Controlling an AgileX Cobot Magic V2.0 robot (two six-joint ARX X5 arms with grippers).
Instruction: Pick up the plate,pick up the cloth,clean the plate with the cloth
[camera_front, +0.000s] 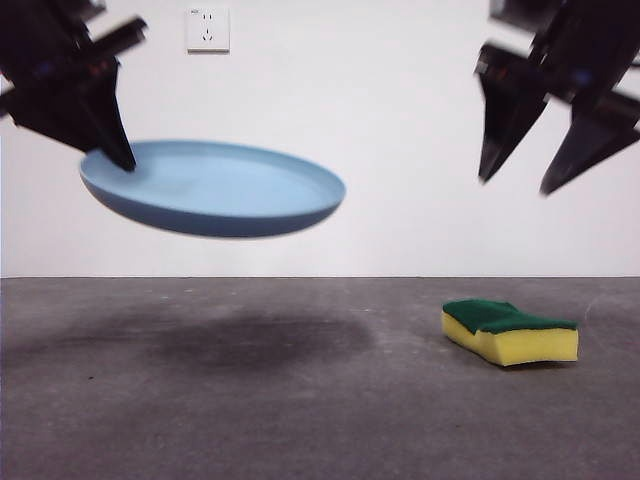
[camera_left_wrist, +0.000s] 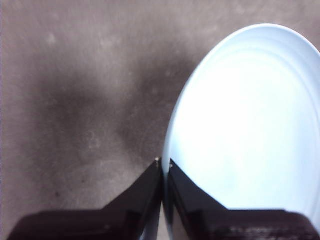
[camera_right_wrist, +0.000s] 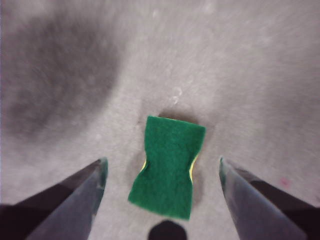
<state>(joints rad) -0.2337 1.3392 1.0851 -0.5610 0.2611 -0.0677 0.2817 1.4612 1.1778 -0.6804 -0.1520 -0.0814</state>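
Plate (camera_front: 215, 188) hangs airborne, rim clamped in left hand (camera_left_wrist: 164, 167); right hand (camera_right_wrist: 162, 167), jaws apart, hovers over cloth (camera_right_wrist: 167, 165) unlifted on tabletop (camera_front: 250, 420); wiping remains.

Even soft light, blurred pincers (camera_front: 527, 175), plate (camera_left_wrist: 250, 130) glare.

left gripper (camera_left_wrist: 164, 167) pinching plate (camera_left_wrist: 245, 125) rim

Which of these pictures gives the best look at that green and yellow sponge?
The front view: the sponge lies on the table, its green top, yellow body and wavy side all visible. The right wrist view looks down on it between the open right pincer, showing mostly green. The left wrist view misses it.
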